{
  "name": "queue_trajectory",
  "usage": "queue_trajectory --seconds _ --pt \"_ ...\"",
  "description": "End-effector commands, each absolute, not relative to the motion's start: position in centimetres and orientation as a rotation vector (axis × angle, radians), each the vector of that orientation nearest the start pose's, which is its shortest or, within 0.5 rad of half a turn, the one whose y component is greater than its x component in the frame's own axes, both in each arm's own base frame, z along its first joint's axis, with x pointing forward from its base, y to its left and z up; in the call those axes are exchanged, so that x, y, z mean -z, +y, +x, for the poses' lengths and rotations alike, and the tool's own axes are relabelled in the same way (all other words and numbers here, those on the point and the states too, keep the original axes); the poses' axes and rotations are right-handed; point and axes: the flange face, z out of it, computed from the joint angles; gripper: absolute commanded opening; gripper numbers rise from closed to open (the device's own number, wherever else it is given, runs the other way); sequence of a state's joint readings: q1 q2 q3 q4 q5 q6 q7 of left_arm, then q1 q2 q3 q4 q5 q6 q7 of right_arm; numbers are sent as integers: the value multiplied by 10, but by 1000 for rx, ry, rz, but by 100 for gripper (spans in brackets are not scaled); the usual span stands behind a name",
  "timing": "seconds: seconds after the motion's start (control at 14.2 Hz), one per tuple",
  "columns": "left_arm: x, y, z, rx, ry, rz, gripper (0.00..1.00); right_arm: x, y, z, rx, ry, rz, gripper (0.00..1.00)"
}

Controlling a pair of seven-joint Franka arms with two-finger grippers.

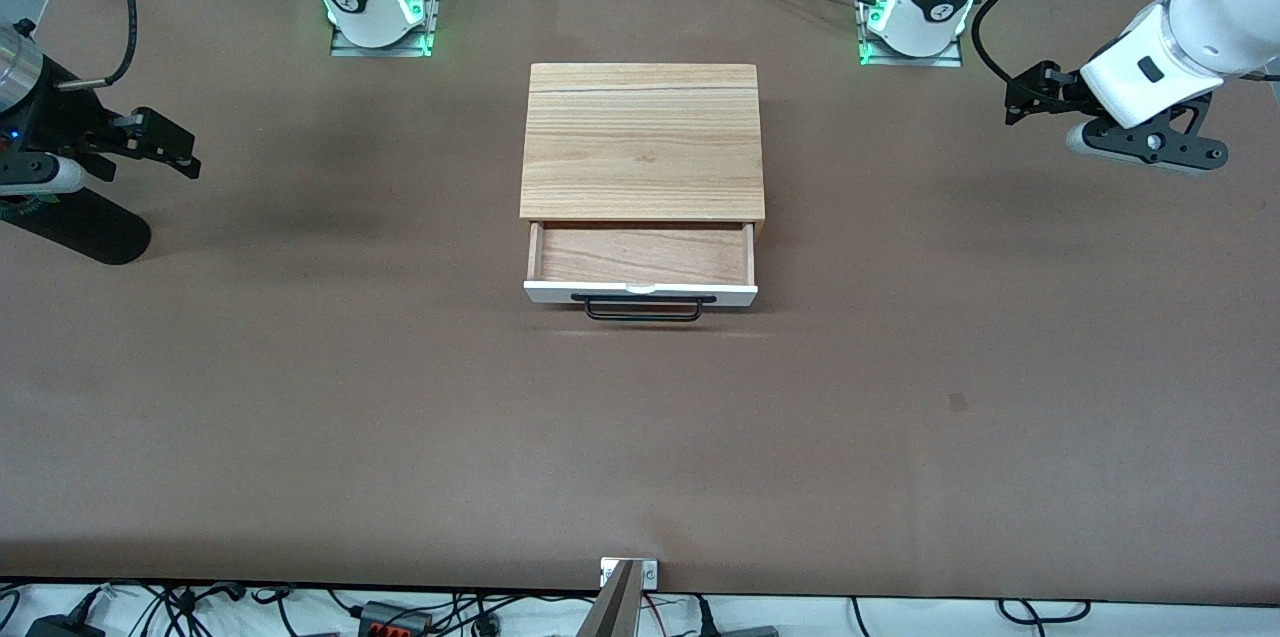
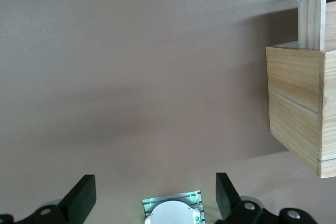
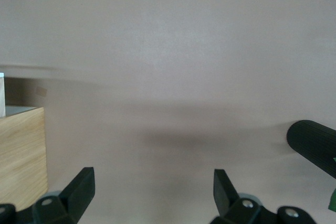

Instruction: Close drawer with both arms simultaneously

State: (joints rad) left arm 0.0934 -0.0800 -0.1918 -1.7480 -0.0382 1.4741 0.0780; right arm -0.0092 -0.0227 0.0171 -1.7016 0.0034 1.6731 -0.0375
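Observation:
The light-wood cabinet (image 1: 642, 139) stands mid-table. Its drawer (image 1: 641, 257) is pulled out toward the front camera, showing a light wood inside, a white front panel (image 1: 641, 293) and a black bar handle (image 1: 643, 308). My left gripper (image 1: 1030, 95) hangs open and empty over bare table at the left arm's end, well apart from the cabinet. My right gripper (image 1: 165, 145) hangs open and empty over the table at the right arm's end. The left wrist view shows its open gripper (image 2: 155, 192) and the cabinet's side (image 2: 302, 108). The right wrist view shows its open gripper (image 3: 154, 190) and a cabinet corner (image 3: 21, 150).
The brown table (image 1: 900, 397) spreads wide around the cabinet. Both arm bases (image 1: 375, 2) (image 1: 915, 12) stand along the table's edge farthest from the front camera. A black padded cylinder (image 1: 85, 227) lies under the right arm's wrist. A small metal bracket (image 1: 629, 572) sits at the near edge.

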Motion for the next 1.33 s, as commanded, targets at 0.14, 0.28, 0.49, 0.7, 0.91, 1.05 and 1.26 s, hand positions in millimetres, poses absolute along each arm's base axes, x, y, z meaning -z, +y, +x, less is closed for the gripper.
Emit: queue_trajectory --seconds 0.14,0.28,0.49,0.7,0.91,1.05,1.26 --pt "-580 -57 510 -372 293 -3148 100 -589 5 555 -5 -59 -3146 100" --pt "-581 -58 511 -373 285 -3153 100 -589 5 555 -7 -54 -3146 100" --pt "-581 -67 523 -379 311 -3163 100 -588 6 555 -7 -63 -3146 100" --pt "-579 -71 531 -469 333 -3173 100 -588 12 555 -12 -78 -3146 100" --pt "-573 -73 557 -464 343 -3213 100 -582 24 547 -115 -116 -3141 100" --pt "-561 -74 569 -483 338 -3223 100 -575 37 540 -228 -141 -3131 100" --pt "-521 -101 592 -534 368 -3277 100 -537 83 545 -375 -266 -3107 100"
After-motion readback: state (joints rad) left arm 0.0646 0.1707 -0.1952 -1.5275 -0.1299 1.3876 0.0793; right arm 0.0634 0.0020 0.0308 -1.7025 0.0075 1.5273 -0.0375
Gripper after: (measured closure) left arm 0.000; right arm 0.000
